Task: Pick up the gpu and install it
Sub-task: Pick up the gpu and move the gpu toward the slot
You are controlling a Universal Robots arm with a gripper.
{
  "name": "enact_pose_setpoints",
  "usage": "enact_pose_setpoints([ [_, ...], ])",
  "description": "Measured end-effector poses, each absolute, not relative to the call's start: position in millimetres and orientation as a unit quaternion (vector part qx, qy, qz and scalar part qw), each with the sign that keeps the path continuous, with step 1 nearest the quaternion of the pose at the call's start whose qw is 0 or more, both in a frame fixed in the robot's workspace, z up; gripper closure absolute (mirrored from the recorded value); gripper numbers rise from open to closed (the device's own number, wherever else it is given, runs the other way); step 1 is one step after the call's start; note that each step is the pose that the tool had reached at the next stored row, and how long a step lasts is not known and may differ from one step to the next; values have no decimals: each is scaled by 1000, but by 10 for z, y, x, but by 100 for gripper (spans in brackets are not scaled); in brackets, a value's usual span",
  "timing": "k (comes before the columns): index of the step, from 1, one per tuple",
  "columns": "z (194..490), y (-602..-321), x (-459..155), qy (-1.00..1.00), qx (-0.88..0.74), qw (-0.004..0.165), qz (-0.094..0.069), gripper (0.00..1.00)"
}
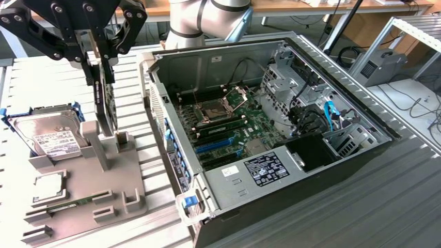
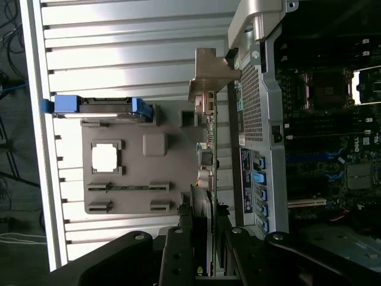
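GPU (image 1: 105, 103) stood on edge over the grey parts holder (image 1: 82, 181), to the exterior view's left of the open computer case (image 1: 234, 192). It had cleared its slot. The end effector (image 1: 100, 58) was mostly closed, its fingers pinching the card's upper edge from both sides. A hard drive (image 1: 48, 135), a processor (image 1: 48, 187) and a memory stick (image 1: 69, 205) sat in the holder on the slatted aluminium table (image 1: 399, 206). A wooden desk (image 1: 296, 6) stood behind.
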State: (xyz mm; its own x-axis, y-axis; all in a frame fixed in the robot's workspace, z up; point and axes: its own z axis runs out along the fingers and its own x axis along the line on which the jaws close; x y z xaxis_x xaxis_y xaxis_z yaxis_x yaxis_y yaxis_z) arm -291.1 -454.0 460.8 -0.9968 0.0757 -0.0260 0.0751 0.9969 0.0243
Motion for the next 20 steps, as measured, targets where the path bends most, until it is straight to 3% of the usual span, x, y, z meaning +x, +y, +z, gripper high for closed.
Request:
enact_pose_setpoints([
  [14, 4659, -4540, -2902, 999, 38, 13, 12, 74],
  [20, 4623, -4540, -2483, 999, 38, 13, 11, 74],
])
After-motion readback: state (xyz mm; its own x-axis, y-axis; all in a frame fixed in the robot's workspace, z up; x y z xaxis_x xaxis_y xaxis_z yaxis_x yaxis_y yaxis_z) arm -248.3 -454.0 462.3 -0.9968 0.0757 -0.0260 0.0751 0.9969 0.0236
